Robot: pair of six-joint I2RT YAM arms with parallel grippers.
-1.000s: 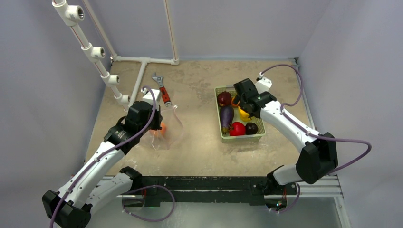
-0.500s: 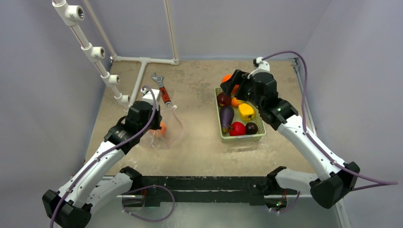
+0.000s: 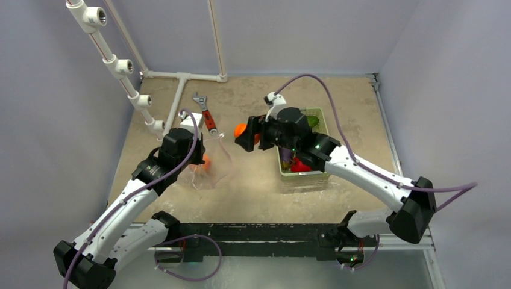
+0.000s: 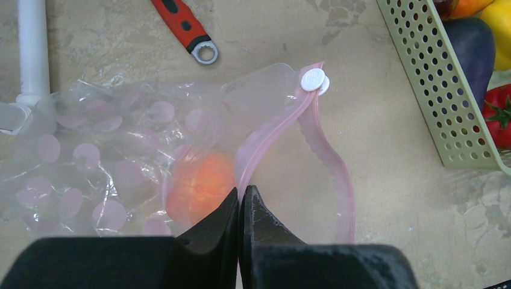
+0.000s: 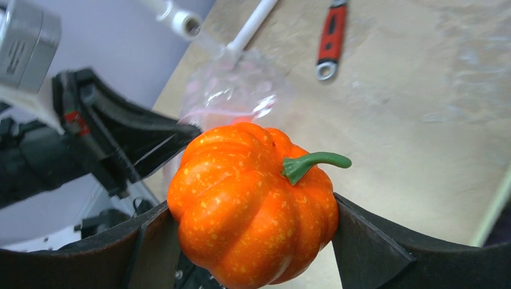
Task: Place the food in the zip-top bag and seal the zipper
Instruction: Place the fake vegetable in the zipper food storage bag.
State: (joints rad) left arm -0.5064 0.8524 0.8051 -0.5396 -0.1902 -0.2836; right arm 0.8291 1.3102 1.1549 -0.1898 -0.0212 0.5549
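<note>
The clear zip-top bag with pink dots lies on the table, its pink zipper gaping in a loop with a white slider at the far end. My left gripper is shut on the near edge of that strip. An orange piece of food sits inside the bag. My right gripper is shut on an orange pumpkin with a green stem, held in the air. In the top view the pumpkin hangs just right of the bag's mouth.
A pale green mesh basket right of the bag holds a red tomato, an eggplant and a yellow pepper. A red-handled wrench lies behind the bag. White pipes run along the back left.
My right gripper has lifted the pumpkin out of the basket and carried it left, up to the bag's mouth. The left arm and the bag have stayed put.
</note>
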